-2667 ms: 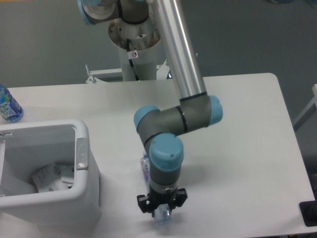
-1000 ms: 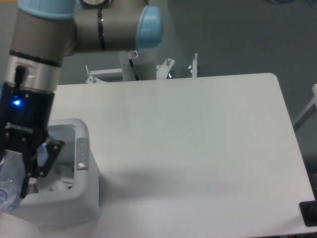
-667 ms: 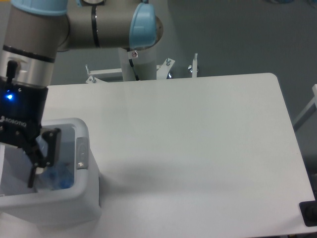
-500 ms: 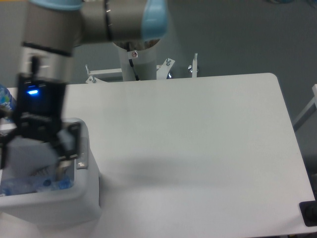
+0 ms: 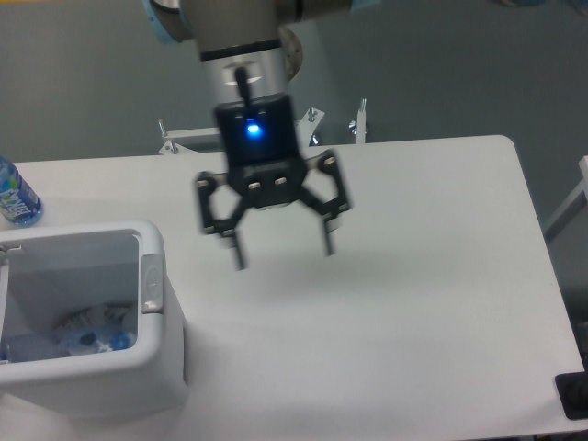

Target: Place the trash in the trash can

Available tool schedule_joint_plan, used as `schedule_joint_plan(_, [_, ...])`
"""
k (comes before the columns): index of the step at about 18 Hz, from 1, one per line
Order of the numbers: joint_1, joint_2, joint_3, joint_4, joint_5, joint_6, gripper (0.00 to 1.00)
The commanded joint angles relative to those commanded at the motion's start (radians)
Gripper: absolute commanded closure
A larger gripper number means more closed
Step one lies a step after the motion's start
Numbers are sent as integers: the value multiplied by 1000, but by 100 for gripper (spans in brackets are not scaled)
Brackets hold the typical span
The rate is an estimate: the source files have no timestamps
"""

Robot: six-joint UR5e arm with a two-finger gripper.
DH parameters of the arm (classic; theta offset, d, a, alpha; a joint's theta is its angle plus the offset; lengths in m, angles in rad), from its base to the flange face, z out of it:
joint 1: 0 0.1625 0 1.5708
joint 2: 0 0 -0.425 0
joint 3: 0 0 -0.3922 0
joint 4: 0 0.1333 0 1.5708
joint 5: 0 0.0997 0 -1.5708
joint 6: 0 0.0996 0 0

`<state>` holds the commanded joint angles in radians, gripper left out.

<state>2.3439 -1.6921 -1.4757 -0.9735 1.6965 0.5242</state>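
White plastic, boxy and round-cornered, the trash can [image 5: 156, 367] with a thick rim and a grey tab [image 5: 152, 285] on its right wall stands at the near left corner of the pale surface [image 5: 432, 276]. Inside it, low against the near wall, lie the crushed clear plastic bottle with bluish label [image 5: 64, 345] and, just behind it, the crumpled white paper wad [image 5: 87, 320], the two touching. Farther back, above the bare middle of the surface, hangs the black two-finger gripper [image 5: 282, 253], a blue light glowing on its body, its jaws spread wide and holding nothing. At the far left edge stands an upright blue-labelled water bottle [image 5: 16, 195], well apart from the gripper.
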Motion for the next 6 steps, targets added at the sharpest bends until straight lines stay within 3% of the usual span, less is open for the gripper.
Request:
schedule_joint_plan(3, [53, 28, -2, -109, 2, 124, 0])
schedule_joint_plan(6, [86, 37, 0, -142, -5, 172, 0])
